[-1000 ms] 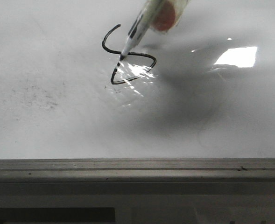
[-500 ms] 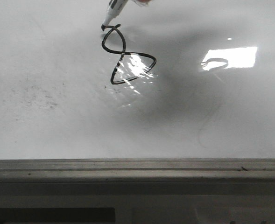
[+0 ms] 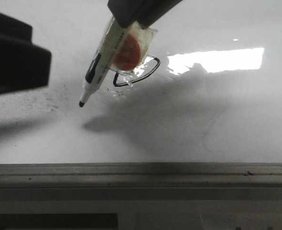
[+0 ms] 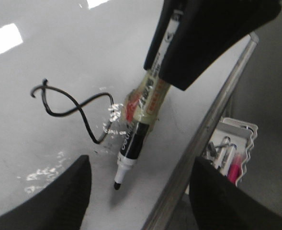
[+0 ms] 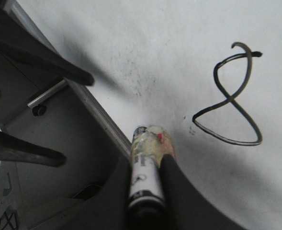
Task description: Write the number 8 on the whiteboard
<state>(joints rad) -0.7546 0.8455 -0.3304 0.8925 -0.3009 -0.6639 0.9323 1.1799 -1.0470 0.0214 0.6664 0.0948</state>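
The number 8 [image 5: 231, 100] is a thin black looping line on the whiteboard [image 3: 217, 120]. In the front view its upper part is hidden behind the marker, and only the lower loop [image 3: 150, 72] shows. My right gripper [image 5: 148, 165] is shut on a black-and-white marker [image 3: 102, 62] wrapped in tape with a red patch. The marker's tip [image 3: 81, 103] points down at the board, near-left of the 8, and seems lifted a little off the surface. My left gripper [image 4: 140, 191] is open and holds nothing, its fingers either side of the board's edge below the marker [image 4: 133, 143].
A grey metal frame strip [image 3: 141, 173] runs along the whiteboard's near edge. Faint black smudge specks [image 3: 40, 98] lie left of the marker tip. Beyond the frame, a white tray [image 4: 234, 148] holds several pens. The left gripper [image 3: 11, 57] shows dark at the front view's left edge.
The marker left the top of the closed 8 and came toward the near left, tip off the line. The right gripper dropped into the front view. The left gripper appeared at the left edge.
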